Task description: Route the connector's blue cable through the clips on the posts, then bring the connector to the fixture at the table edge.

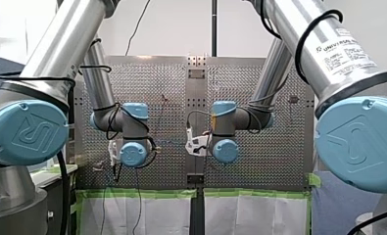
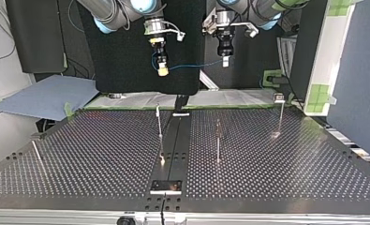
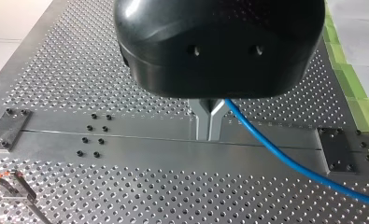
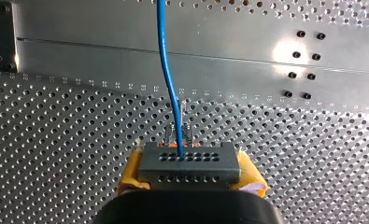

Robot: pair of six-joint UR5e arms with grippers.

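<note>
In the top view both arms hang high above the far end of the perforated table. My right gripper, at that view's left, is shut with yellow pads on the grey connector. The blue cable leaves the connector and runs ahead of the gripper. It sags across to my left gripper. The left gripper's metal fingers are shut on the blue cable, which trails off beside them. Thin posts stand below on the table.
A smooth metal strip runs down the table's middle, ending at a black plate by the near edge. Another thin post leans at the top view's left. A post's clip shows under my left gripper. Green tape marks the table's edge.
</note>
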